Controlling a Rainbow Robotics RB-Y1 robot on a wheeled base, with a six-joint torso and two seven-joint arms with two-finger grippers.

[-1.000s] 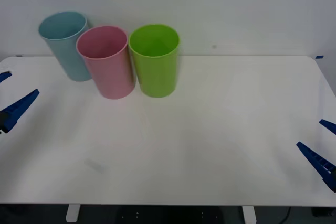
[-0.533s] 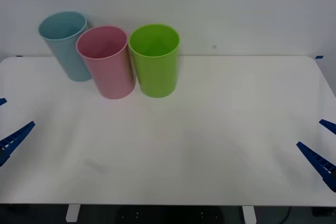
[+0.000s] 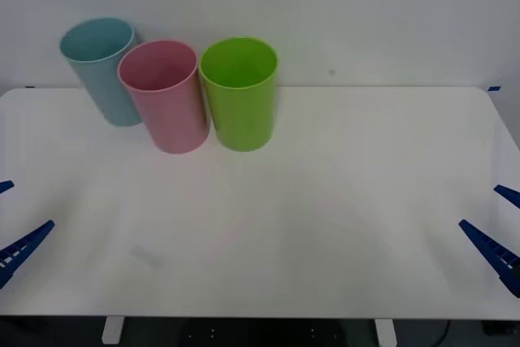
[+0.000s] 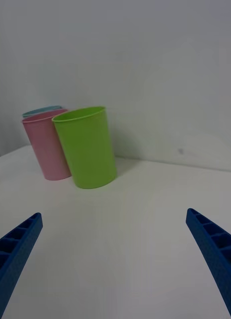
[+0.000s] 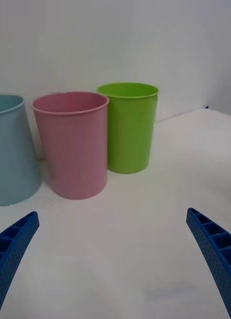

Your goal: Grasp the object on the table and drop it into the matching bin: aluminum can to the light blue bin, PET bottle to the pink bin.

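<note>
Front view: a white bench (image 3: 325, 201) carries three tall cup-shaped bins in a row near its far left corner. The light blue bin (image 3: 101, 71) stands farthest left and a little behind, the pink bin (image 3: 166, 99) is just beside it, and a lime green bin (image 3: 240, 95) is just beside the pink one. All three stand upright with open mouths. No bottle or can lies anywhere on the bench surface, and the bin interiors show no object from this angle; whether the bottle sits deep inside one cannot be told. The left hand (image 3: 6, 229) shows at the left edge, low and near the front of the bench, fingers spread and empty. A second ago it was higher up that edge, nearer the bins; it has drawn back toward the robot. The right hand (image 3: 505, 229) waits at the right edge, fingers apart and empty, unmoved.

Right wrist view: the green bin (image 4: 87, 147) is nearest, the pink bin (image 4: 45, 144) behind it, a sliver of blue rim (image 4: 43, 109) beyond. Two blue fingers (image 4: 15, 249) stand wide at the corners with bare bench between.

Left wrist view: blue bin (image 5: 10, 149), pink bin (image 5: 73, 144) and green bin (image 5: 129, 127) stand ahead. Wide-set fingers (image 5: 215, 249) hold nothing.

The retreat with an empty hand suggests the drop is likely finished and the arm is returning to rest.
</note>
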